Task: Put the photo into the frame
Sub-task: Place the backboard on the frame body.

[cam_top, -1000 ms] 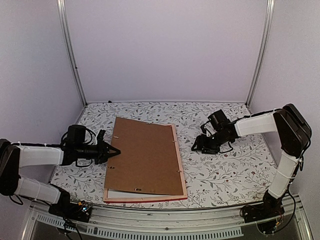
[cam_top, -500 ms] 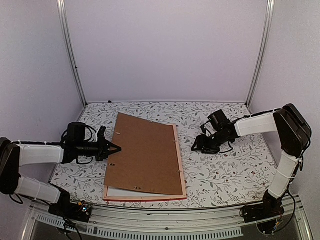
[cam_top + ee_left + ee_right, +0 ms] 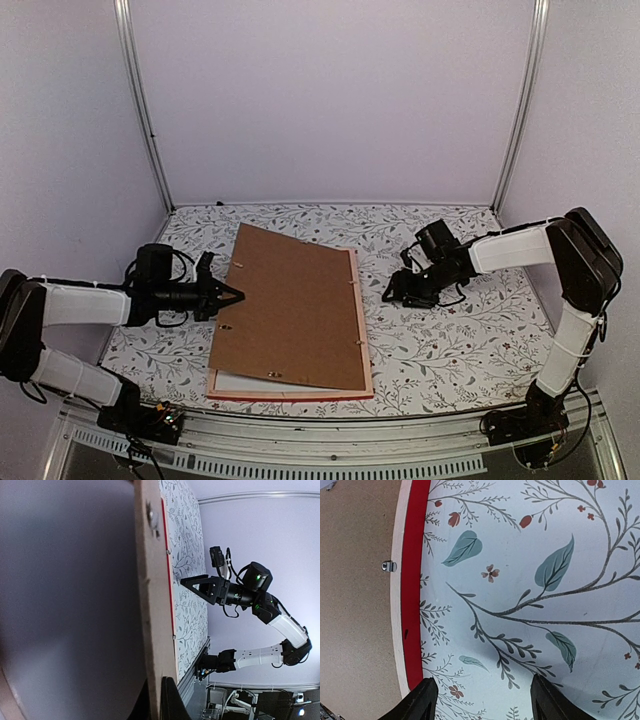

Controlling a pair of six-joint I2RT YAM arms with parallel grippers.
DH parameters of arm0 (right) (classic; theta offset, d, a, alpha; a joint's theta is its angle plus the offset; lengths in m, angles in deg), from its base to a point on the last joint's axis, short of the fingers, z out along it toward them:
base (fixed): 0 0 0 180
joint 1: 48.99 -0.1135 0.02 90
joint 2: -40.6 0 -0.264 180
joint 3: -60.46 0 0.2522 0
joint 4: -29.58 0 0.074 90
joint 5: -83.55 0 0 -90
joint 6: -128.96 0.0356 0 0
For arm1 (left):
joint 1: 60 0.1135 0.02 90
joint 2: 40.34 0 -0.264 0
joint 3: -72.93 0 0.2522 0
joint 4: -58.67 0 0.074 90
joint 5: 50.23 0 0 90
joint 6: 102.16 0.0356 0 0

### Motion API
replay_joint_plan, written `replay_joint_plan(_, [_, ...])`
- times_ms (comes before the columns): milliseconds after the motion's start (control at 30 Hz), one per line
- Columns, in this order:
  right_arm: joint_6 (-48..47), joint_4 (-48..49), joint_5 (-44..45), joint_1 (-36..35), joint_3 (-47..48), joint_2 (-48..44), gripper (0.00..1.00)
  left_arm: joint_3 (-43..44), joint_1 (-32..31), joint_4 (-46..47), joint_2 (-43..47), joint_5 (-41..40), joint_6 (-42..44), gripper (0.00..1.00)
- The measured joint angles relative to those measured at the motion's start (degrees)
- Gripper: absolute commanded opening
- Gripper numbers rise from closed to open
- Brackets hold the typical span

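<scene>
The frame point(image 3: 366, 340) lies face down in mid-table, pale wood back up, its red edge point(image 3: 412, 580) showing. A brown backing board point(image 3: 295, 310) rests on it, tilted with its left side raised. My left gripper point(image 3: 238, 296) is shut on that board's left edge point(image 3: 152, 605), one finger on each face. My right gripper point(image 3: 390, 295) hovers open over the cloth just right of the frame's right rail, nothing between its fingers point(image 3: 422, 700). A white strip point(image 3: 240, 383) shows under the board's near edge; I cannot tell whether it is the photo.
A floral cloth point(image 3: 450, 340) covers the table. White walls with metal posts point(image 3: 140, 110) close in the back and both sides. A metal rail point(image 3: 300, 455) runs along the near edge. Small metal clips point(image 3: 389, 566) sit on the frame's back.
My left gripper closed on the board's left edge and lifted it, so the board's far left corner rose. The right arm stayed still.
</scene>
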Motion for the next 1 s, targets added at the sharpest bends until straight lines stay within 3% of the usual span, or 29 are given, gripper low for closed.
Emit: replay_joint_plan(1000, [0.2,2.0,-1.0,-0.5,0.0,0.7,0.68,0.0,0.1,2.2,-1.3,-0.2,-0.8,0.0])
